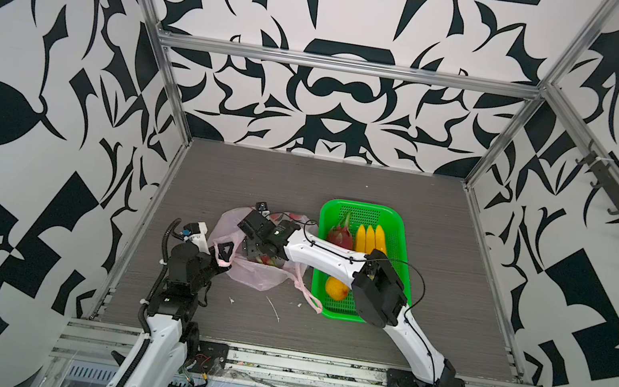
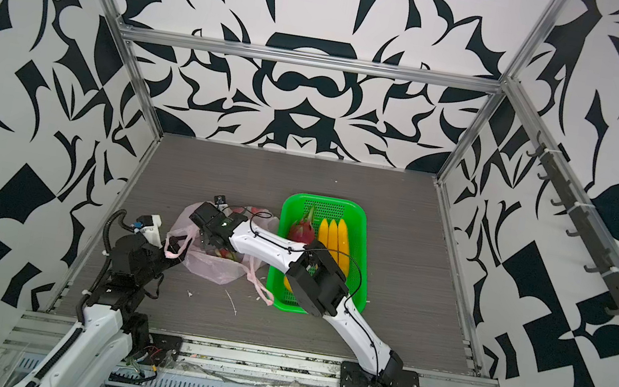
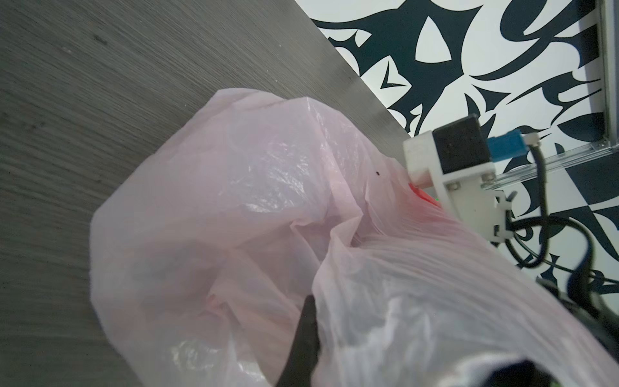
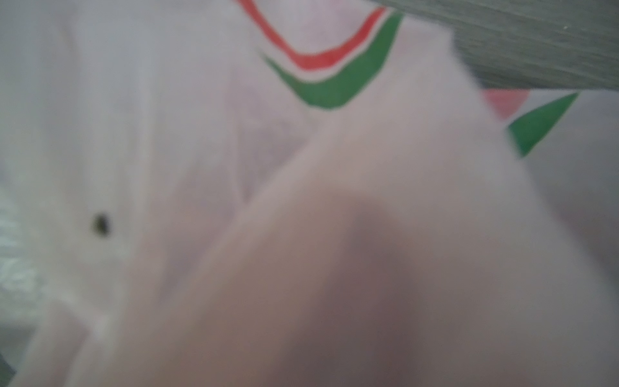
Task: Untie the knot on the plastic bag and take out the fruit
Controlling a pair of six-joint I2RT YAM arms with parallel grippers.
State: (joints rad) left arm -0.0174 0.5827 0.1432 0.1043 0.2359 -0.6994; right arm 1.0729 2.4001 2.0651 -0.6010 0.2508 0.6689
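The thin, floppy plastic bag [image 1: 260, 279] lies on the desk [image 1: 259, 178] by the green basket [image 1: 322, 222]. The left hand [image 1: 223, 256] pinches it tight. The right hand [image 1: 254, 251] is inside, its grip hidden. The fruit [image 1: 267, 260] left there looks firm, so grab its middle.

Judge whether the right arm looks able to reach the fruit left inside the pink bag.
Probably yes: the left gripper holds a handle of the plastic bag, its mouth gapes, and the right gripper sits in that mouth above the reddish fruit.

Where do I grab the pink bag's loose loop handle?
Pinch the thin pink plastic loop handle at its end by the green perforated basket, from above, closing across the strip: it stands up off the grey table there.
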